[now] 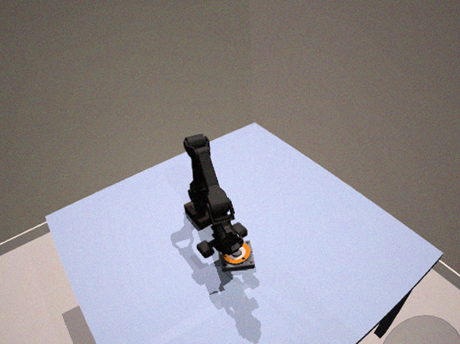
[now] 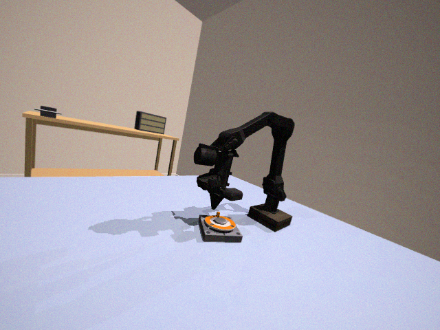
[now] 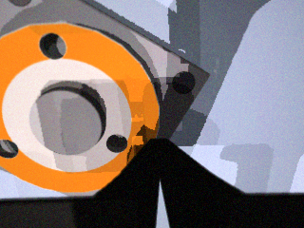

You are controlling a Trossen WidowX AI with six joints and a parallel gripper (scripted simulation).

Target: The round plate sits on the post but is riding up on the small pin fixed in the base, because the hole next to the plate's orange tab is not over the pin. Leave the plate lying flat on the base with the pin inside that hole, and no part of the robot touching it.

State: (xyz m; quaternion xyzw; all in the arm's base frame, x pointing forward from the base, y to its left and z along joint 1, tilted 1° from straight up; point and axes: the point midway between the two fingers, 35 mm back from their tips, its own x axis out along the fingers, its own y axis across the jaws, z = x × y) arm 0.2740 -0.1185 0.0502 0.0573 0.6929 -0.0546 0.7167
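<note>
- On the pale blue desk (image 1: 329, 220) (image 2: 106, 284), a square grey base (image 1: 250, 266) (image 2: 222, 238) (image 3: 163, 66) carries the round orange-and-white plate (image 1: 234, 261) (image 2: 232, 223) (image 3: 95, 45).
- Through the plate's middle shows the round grey post (image 2: 220, 221) (image 3: 76, 123), with the plate's ring all around it.
- At the far side of the plate, in the exterior view, the small orange tab (image 2: 218, 214) stands upright.
- The plate's near edge shows above the base's top face; whether the pin sits inside the hole cannot be told, as the pin is not discernible.
- Just above the tab in the exterior view, the pincer (image 1: 235, 247) (image 2: 214, 207) (image 3: 158, 146) points down, clenched with nothing in its grasp, its tips together and apart from the tab.
- To the right of the plate and farther back, the black arm (image 1: 212, 180) (image 2: 280, 149) rises from its brown block (image 2: 284, 223) and bends over to the left.
- At the far left, beyond the desk, a wooden workbench (image 2: 99, 126) bears a slatted box (image 2: 152, 122) and a smaller dark box (image 2: 47, 111).
</note>
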